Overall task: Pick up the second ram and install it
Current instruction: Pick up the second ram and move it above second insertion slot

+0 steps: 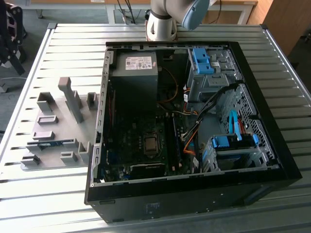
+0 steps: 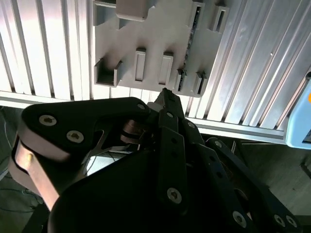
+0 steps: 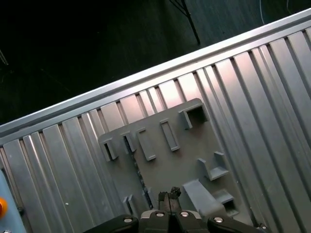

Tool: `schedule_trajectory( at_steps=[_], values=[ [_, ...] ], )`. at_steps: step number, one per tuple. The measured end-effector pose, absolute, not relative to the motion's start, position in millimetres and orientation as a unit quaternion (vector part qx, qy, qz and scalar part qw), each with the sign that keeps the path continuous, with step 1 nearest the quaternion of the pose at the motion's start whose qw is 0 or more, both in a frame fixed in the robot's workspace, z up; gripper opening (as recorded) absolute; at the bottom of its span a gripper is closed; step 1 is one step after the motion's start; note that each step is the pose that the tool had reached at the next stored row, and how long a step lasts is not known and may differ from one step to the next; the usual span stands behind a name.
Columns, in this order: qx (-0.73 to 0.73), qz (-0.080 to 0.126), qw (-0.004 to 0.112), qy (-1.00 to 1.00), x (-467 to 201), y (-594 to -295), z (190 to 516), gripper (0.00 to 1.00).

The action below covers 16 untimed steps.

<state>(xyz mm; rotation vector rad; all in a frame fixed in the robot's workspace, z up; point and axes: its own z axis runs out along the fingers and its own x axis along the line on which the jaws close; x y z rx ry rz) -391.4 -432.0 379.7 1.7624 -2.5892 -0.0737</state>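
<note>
The claw [image 2: 164,92] hangs pressed together and empty over the holder [image 2: 146,29]. The ram [image 2: 190,39] stands on edge just beyond its tips. Descending unopened, the claw could strike the ram's edge.

A ribbed metal table [image 1: 58,194] lies under the fingers [image 3: 166,198], its slats [image 2: 48,43] running in long parallel grooves. In the second wrist view, strong light glares white off the slats. In the first wrist view, the table's edge lies well beyond the fingers, with dark floor [image 3: 73,48] past it. In the exterior view the black claw shows at the exterior view's left, and a wood panel [image 1: 286,19] at the exterior view's right.
</note>
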Motion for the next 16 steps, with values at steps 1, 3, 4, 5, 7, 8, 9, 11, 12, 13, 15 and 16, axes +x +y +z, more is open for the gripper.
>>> schedule_trajectory(
  at_steps=[1,3,4,5,7,8,9,11,12,13,15,16],
  values=[
    [0.568,-0.023,0.004,-0.823,-391.6,-432.0,379.6,0.10],
    [0.579,-0.023,0.005,-0.815,-391.8,-432.0,379.5,0.10],
    [0.583,-0.023,0.005,-0.812,-391.9,-432.0,379.5,0.10],
    [0.588,-0.023,0.005,-0.808,-392.0,-432.0,379.3,0.10],
    [0.599,-0.023,0.005,-0.800,-392.1,-432.0,379.2,0.10],
    [0.606,-0.023,0.005,-0.795,-392.1,-432.0,379.0,0.10],
    [0.612,-0.023,0.006,-0.790,-392.1,-432.0,379.0,0.10],
    [0.625,-0.023,0.006,-0.780,-392.2,-432.0,378.6,0.10],
    [0.631,-0.023,0.006,-0.775,-392.2,-432.0,378.4,0.10],
    [0.638,-0.023,0.006,-0.770,-392.2,-432.0,378.2,0.10],
    [0.649,-0.023,0.007,-0.760,-392.2,-432.0,377.7,0.10],
    [0.653,-0.023,0.007,-0.757,-392.3,-432.2,377.3,0.10]
  ],
)
